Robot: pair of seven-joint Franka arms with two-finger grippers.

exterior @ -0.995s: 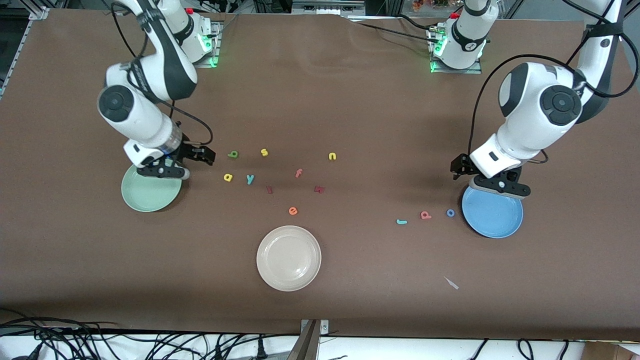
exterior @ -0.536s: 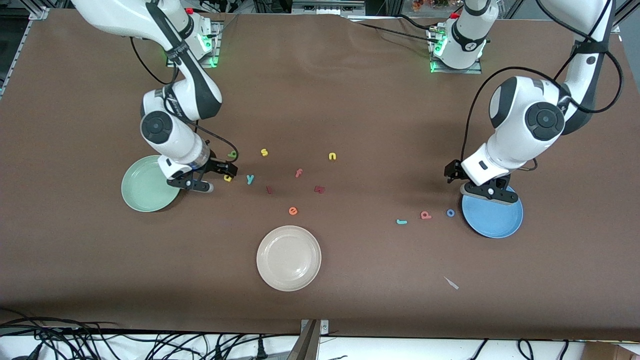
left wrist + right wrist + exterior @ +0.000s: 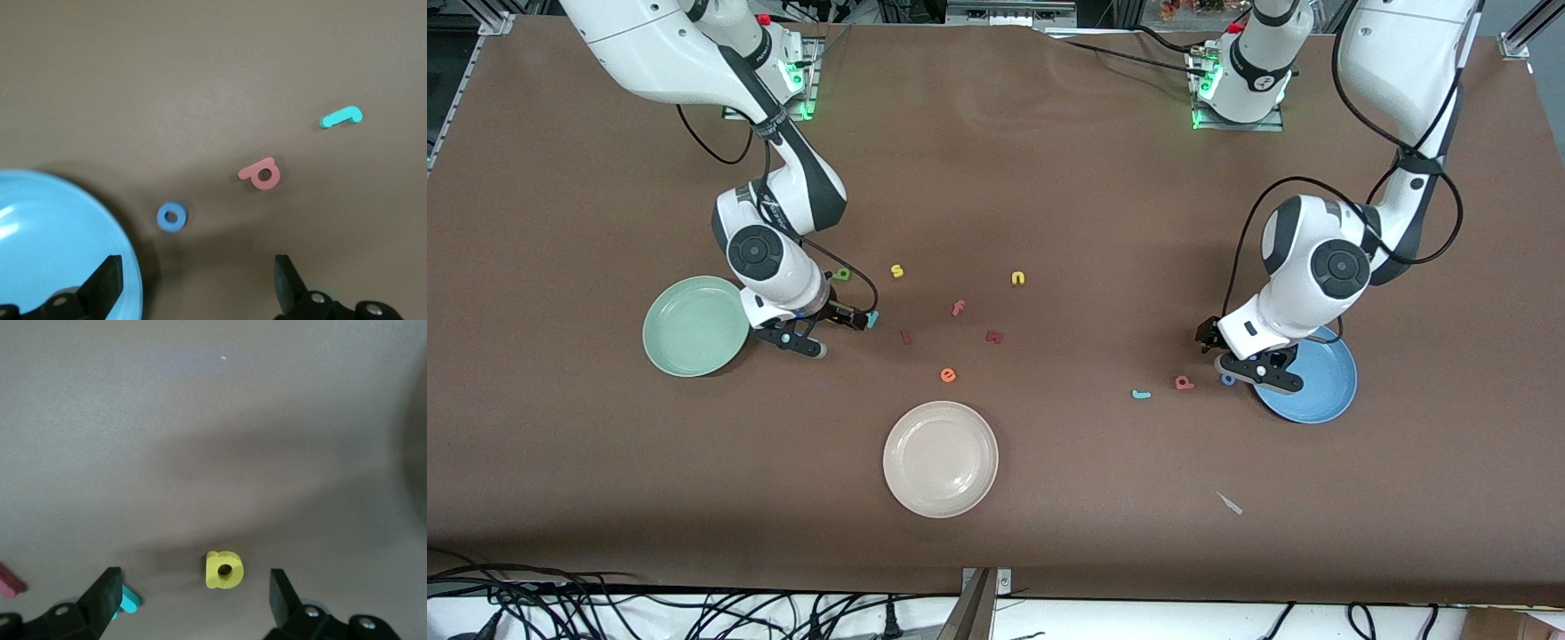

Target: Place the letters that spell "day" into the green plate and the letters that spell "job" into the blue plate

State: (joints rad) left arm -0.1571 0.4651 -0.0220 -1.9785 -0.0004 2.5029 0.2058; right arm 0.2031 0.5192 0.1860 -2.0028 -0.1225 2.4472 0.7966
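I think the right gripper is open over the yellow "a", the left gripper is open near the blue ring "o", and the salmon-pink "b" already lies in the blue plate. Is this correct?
Not entirely. The right gripper is open over the yellow "a", and the left gripper is open near the blue ring "o". But the salmon-pink "b" lies on the table, outside the blue plate, as the left wrist view shows.

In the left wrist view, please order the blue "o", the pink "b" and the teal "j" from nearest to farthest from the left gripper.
Left gripper, jaws open:
1. Blue "o", beside the blue plate.
2. Pink "b", between the other two.
3. Teal "j", toward the right arm's end.
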